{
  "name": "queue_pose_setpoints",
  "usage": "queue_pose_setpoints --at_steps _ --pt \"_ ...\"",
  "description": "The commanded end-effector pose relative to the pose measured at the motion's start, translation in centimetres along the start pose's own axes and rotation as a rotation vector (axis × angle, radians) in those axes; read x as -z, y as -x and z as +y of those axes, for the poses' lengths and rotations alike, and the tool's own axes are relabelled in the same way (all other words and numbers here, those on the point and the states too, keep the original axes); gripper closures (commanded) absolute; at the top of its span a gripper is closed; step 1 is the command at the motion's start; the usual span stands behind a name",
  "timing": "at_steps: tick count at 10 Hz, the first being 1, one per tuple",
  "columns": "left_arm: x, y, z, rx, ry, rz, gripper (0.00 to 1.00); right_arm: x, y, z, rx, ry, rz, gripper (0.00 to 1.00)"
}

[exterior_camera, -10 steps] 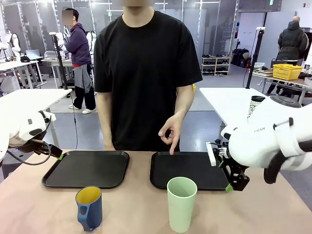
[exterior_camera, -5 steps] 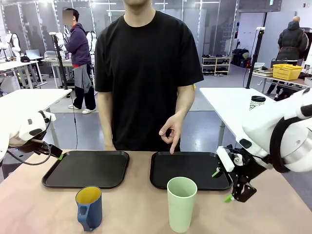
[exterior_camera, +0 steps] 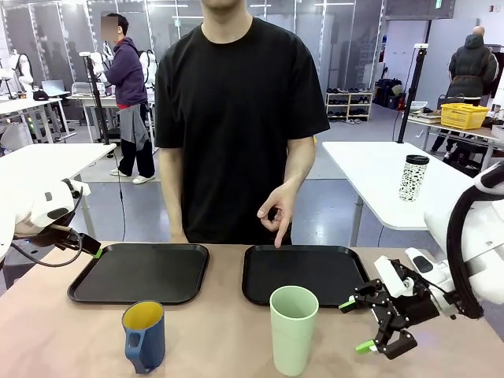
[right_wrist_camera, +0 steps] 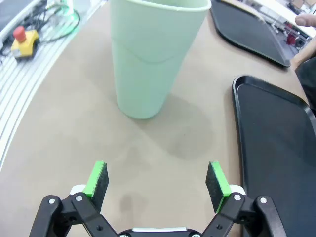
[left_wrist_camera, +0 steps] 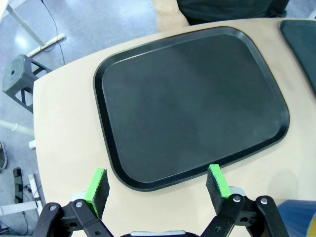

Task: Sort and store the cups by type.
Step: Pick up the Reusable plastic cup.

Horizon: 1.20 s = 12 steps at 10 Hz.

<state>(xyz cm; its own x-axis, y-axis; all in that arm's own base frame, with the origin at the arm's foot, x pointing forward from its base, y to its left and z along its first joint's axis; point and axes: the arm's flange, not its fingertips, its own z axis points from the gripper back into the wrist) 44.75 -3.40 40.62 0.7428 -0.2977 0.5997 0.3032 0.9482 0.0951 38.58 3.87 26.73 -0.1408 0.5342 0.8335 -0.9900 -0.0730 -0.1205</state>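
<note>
A tall pale green tumbler (exterior_camera: 293,329) stands on the table in front of the right black tray (exterior_camera: 303,274). Near the front edge, left of it, sits the dark blue mug (exterior_camera: 144,335) with a yellow inside. My right gripper (exterior_camera: 356,324) hovers low to the right of the tumbler, open and turned towards it. In the right wrist view the tumbler (right_wrist_camera: 153,54) is ahead of the open gripper (right_wrist_camera: 158,180), a short gap away. My left gripper (exterior_camera: 93,250) waits open at the left tray's (exterior_camera: 142,272) left edge. The left wrist view has this gripper (left_wrist_camera: 157,185) open over the tray (left_wrist_camera: 192,98).
A person stands at the far side, one hand (exterior_camera: 276,214) pointing down at the back edge of the right tray. A black-and-white patterned lidded cup (exterior_camera: 412,177) stands on another table behind. A corner of the blue mug (left_wrist_camera: 301,217) is in the left wrist view.
My right arm has come down and nearer, from beside the right tray's edge to low over the table right of the tumbler, the gripper now turned towards it. The left arm and both cups stayed put.
</note>
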Motion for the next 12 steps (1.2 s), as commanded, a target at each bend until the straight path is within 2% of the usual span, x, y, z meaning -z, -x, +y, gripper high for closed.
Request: queue_pose_setpoints --at_steps 1,2,3,6,7,8,10,12 --pt "0.0 0.0 0.1 0.004 -0.004 0.000 0.00 1.3 1.0 -1.4 -0.004 0.006 -0.041 0.00" --pt "0.0 0.0 0.1 0.004 -0.004 0.000 0.00 1.2 0.6 -2.7 0.102 0.110 -0.049 0.00" --pt "0.0 0.0 0.1 0.004 -0.004 0.000 0.00 0.5 0.4 -0.3 0.020 -0.004 -0.023 0.00" --pt "0.0 0.0 0.1 0.004 -0.004 0.000 0.00 0.8 0.6 -1.1 0.048 0.019 -0.034 0.00" --pt "0.0 0.0 0.1 0.004 -0.004 0.000 0.00 1.8 0.6 -0.7 -0.028 -0.049 -0.061 0.00" --pt "0.0 0.0 0.1 0.004 -0.004 0.000 0.00 2.7 0.8 -0.2 -0.024 -0.094 -0.044 0.00" --pt "0.0 0.0 0.1 0.004 -0.004 0.000 0.00 3.6 0.4 0.6 -0.044 -0.080 -0.123 0.00" --pt "0.0 0.0 0.1 0.004 -0.004 0.000 0.00 4.3 0.0 1.1 -0.028 -0.097 -0.159 0.00"
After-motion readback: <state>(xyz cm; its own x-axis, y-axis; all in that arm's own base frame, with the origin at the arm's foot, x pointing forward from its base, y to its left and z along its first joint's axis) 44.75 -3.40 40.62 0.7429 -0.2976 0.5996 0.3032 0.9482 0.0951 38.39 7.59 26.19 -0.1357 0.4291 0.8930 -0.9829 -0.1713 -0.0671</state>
